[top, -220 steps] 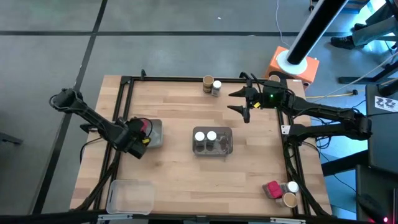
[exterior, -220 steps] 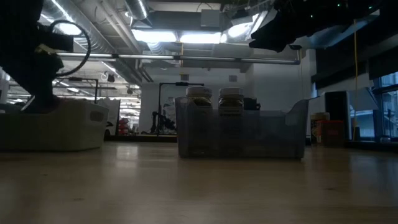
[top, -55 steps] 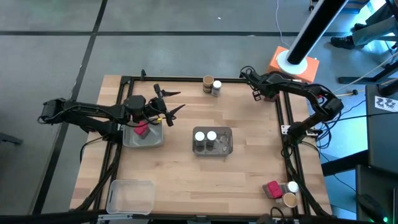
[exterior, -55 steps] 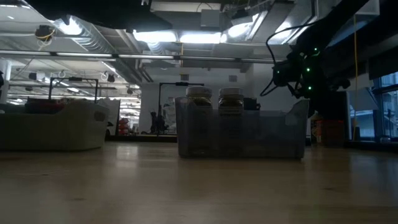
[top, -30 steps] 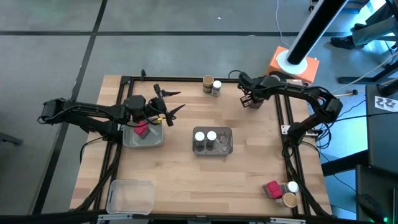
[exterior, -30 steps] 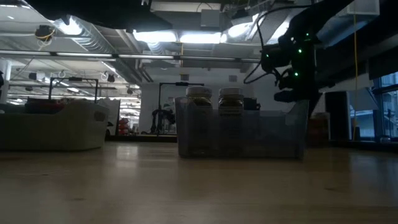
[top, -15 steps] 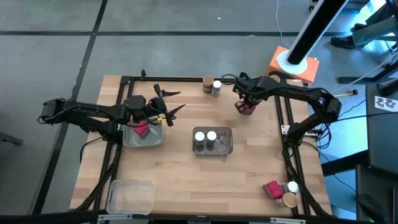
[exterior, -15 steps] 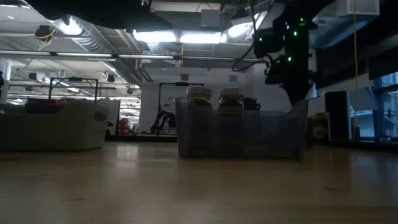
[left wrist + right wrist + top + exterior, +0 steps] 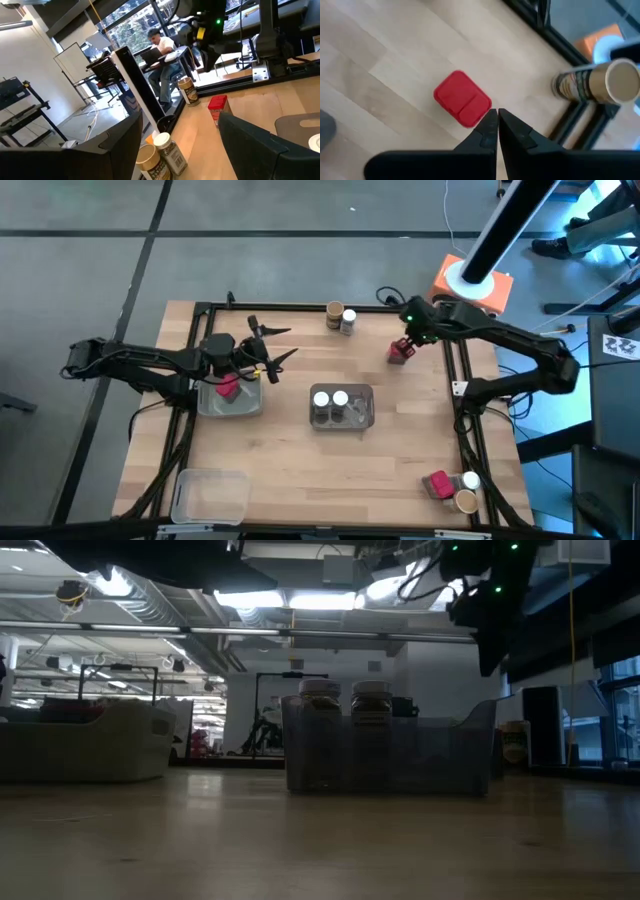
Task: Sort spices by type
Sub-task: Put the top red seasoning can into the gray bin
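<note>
Hovering with its fingers pinched together and empty, the right tool point(image 9: 409, 343) sits well above the red packet point(image 9: 398, 353) on the bench point(image 9: 290, 460), not touching it; the left tool point(image 9: 268, 352) gapes idle over its clear tray point(image 9: 247, 406).

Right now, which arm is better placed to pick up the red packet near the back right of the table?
Right: its shut pincer hovers well above the red packet; the left pincer is across the table.

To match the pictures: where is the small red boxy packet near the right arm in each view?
High view: small red boxy packet, right of centre, far side.
Low view: not discernible.
Left wrist view: centre-right.
Right wrist view: centre.
Landmark: tan-lidded round jar beside it, both wrist views.
</note>
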Available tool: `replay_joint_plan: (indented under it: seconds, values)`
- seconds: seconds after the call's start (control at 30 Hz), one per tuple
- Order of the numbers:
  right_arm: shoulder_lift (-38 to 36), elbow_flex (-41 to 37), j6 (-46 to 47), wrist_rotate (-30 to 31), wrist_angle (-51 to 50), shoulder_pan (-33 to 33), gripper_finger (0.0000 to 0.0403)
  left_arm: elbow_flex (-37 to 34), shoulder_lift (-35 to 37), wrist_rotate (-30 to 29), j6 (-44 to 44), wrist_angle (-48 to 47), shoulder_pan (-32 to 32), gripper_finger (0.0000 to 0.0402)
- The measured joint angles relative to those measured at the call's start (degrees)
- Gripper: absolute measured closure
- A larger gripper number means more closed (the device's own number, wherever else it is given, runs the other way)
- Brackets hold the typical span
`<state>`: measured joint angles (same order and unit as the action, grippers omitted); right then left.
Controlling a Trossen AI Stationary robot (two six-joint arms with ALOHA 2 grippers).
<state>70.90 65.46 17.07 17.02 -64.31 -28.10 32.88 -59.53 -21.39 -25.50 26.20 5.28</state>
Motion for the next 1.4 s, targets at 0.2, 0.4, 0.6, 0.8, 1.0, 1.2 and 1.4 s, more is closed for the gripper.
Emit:
replay_joint_plan:
  seconds: [0.2, 0.4, 0.6, 0.8, 1.0, 1.2, 1.4]
  values:
    - [-6.10, -8.27, -6.40, -1.42, 8.00, 0.00, 0.0387, 0.00, 0.00, 0.00, -0.02, -0.01, 0.00, 0.0151]
    - [-8.48, -17.83, -10.24, 2.21, 20.31, -0.02, 0.0387, 0.00, 0.00, 0.00, -0.04, 0.00, 0.02, 0.0151]
    - [-7.59, -20.98, -10.03, 2.85, 25.23, -0.04, 0.0387, 0.00, 0.00, 0.00, -0.04, 0.10, 0.03, 0.0151]
    - [-7.28, -20.97, -10.06, 2.57, 25.36, -0.04, 0.0380, 0.00, 0.00, 0.00, -0.04, 0.17, 0.09, 0.0151]
    - [-7.28, -20.97, -10.02, -2.98, 25.22, -0.04, 0.0301, 0.00, 0.00, 0.00, -0.02, -0.12, 0.11, 0.0151]
    - [-7.28, -20.97, -9.99, -0.84, 25.18, -0.04, 0.0160, 0.00, 0.00, 0.00, -0.02, -0.39, 0.13, 0.0151]
    - [-7.28, -20.97, -9.91, 2.27, 25.14, -0.04, 0.0060, 0.00, 0.00, 0.00, -0.02, -0.42, 0.13, 0.0151]
